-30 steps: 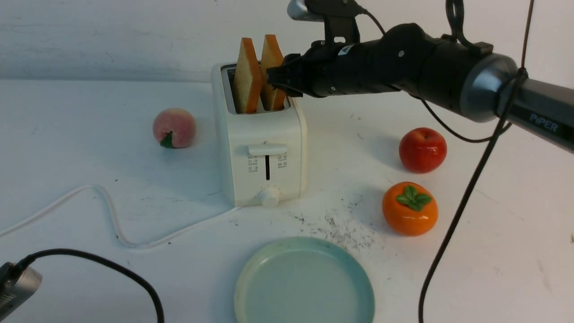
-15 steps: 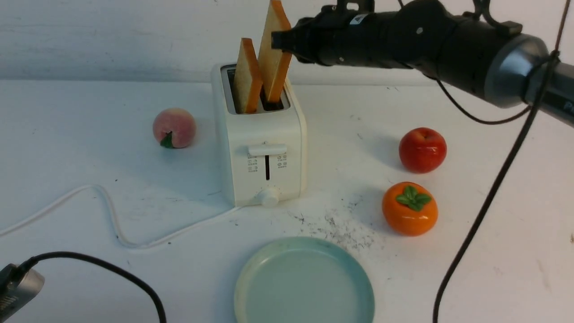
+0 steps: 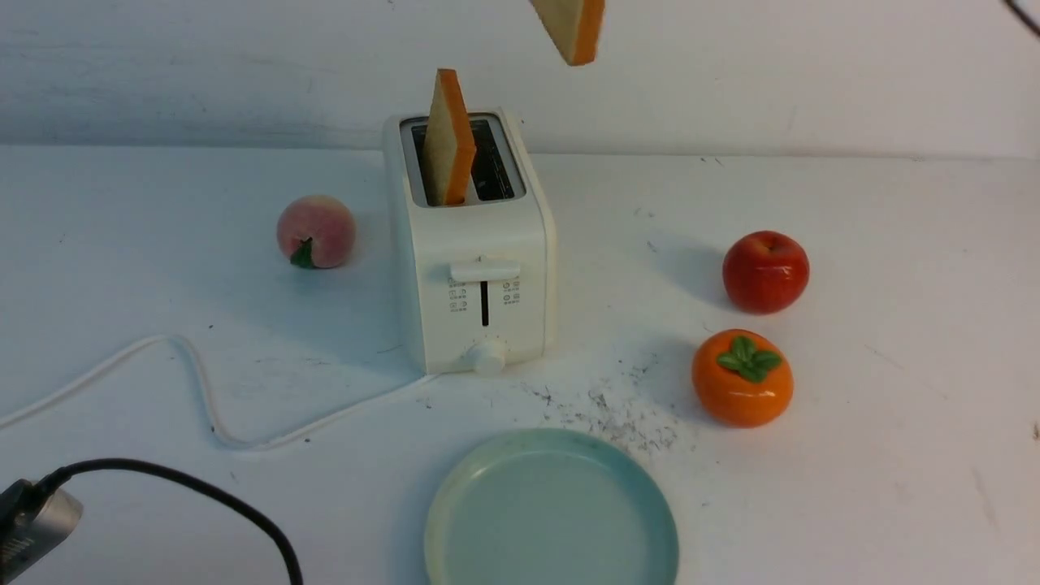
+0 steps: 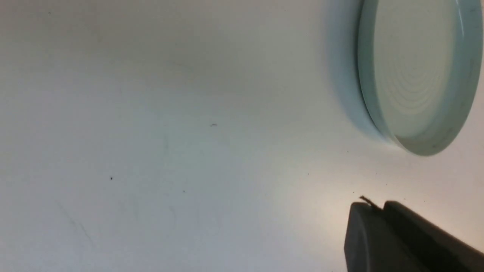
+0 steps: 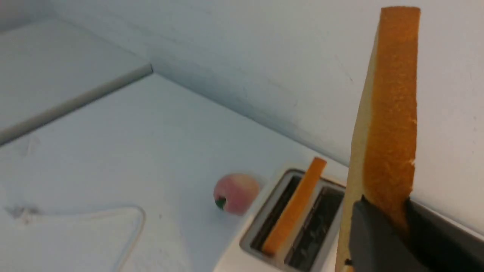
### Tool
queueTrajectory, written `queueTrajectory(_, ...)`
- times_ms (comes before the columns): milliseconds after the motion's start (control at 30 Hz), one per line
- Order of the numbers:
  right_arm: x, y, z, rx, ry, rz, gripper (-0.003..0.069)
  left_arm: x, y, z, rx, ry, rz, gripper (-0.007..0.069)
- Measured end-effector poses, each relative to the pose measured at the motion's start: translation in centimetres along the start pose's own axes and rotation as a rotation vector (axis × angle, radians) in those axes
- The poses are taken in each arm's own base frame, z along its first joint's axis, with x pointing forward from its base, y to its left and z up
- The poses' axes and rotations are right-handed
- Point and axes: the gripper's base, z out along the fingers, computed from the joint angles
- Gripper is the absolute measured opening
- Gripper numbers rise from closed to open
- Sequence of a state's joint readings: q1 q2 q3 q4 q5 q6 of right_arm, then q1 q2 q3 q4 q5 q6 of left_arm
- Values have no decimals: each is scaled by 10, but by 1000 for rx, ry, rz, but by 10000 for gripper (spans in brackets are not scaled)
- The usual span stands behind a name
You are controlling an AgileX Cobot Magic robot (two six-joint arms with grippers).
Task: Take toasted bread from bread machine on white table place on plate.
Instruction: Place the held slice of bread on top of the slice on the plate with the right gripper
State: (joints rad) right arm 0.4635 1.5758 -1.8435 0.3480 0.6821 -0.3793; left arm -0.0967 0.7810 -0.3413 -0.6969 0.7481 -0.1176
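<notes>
Toasted bread (image 5: 391, 113), grainy crust, round plate (image 3: 552, 437)

Our left pincer (image 4: 378, 211) shows 2 matte dark-grey fingers with rounded tips; our right pincer (image 5: 389, 223) looks alike. Low in the front view, a silver-grey cylinder (image 3: 36, 520) trails a curving black cable (image 3: 162, 471).
</notes>
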Motion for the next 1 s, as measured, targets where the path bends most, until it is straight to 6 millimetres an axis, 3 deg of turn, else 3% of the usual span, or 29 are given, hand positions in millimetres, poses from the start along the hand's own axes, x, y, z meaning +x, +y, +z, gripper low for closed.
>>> queueTrajectory(67, -3, 5, -31, 11, 71, -44, 59, 0, 0, 0, 1, -5, 0, 36)
queueTrajectory(200, 0, 8, -74, 59, 211, -76, 59, -3, 0, 0, 4, -33, 0, 38)
queueTrajectory(367, 14, 6, -102, 137, 408, -5, 59, -5, -1, 0, 6, -50, 0, 39)
queueTrajectory(533, 40, 6, -94, 168, 506, 129, 59, -5, -1, 0, 6, -52, 0, 43)
queueTrajectory(633, 82, 13, -72, 84, 662, 183, 59, -5, -1, 0, 6, -52, 0, 50)
queueTrajectory(667, 85, 13, -71, 78, 672, 188, 59, -5, -1, 0, 6, -52, 0, 50)
queueTrajectory(700, 104, 18, -63, 20, 737, 199, 59, -5, -1, 0, 6, -52, 0, 52)
queueTrajectory(800, 138, 31, -50, -124, 809, 240, 59, -5, -1, 0, 6, -53, 0, 54)
queueTrajectory(1000, 163, 54, -35, -391, 712, 312, 59, -5, -1, 0, 6, -53, 0, 55)
